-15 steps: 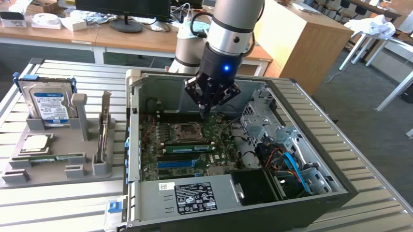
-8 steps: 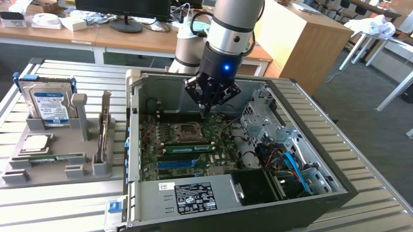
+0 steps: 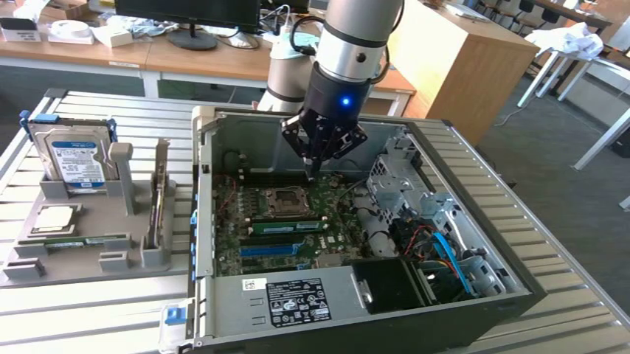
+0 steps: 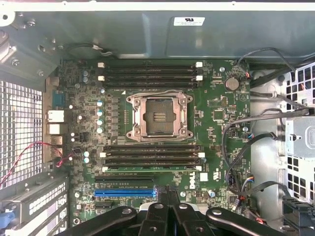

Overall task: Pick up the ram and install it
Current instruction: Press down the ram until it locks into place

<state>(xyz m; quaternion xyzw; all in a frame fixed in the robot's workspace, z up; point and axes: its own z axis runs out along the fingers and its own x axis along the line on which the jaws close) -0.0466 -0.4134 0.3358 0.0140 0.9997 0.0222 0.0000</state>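
A ram stick, green with a white label, stands on edge in a motherboard slot just in front of the empty processor socket. In the wrist view it is a thin green line in the slot nearest the blue slot. My gripper hangs inside the open computer case above the board, shut with nothing between its fingers. It is apart from the ram. Another green stick lies in the grey holder on the exterior view's left.
The case walls surround the board. A drive cage and cables crowd the exterior view's right side. The grey holder also carries a hard drive and a silver processor chip. More dark memory slots lie beyond the socket.
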